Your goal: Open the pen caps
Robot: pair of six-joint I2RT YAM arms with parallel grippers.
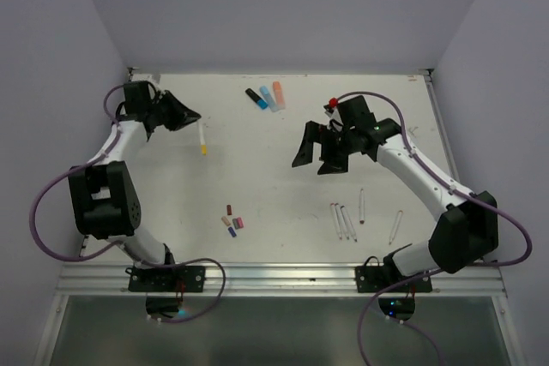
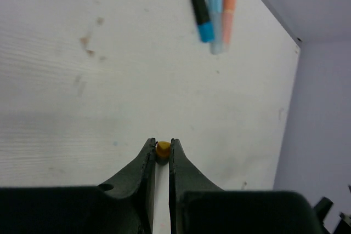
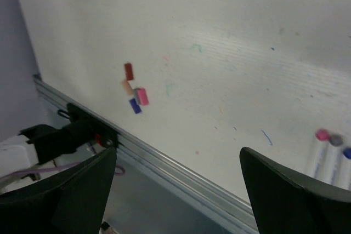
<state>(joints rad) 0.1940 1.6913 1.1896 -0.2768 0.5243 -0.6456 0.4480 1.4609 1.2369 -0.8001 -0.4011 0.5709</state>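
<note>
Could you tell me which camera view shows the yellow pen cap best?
Left wrist: the yellow cap is close up beyond the fingertips of the left gripper, on the far end of the gripped pen. Top external shows it tiny; right wrist catches only a yellow sliver at its top-left corner.

Pen (image 2: pixel 162 186) mostly sticking out of L hand (image 2: pixel 162 147); markers (image 2: pixel 213 20) blurred.

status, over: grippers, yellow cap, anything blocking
Left gripper shut on pen, yellow cap not off yet. Right gripper open, empty. Nothing between them.
</note>
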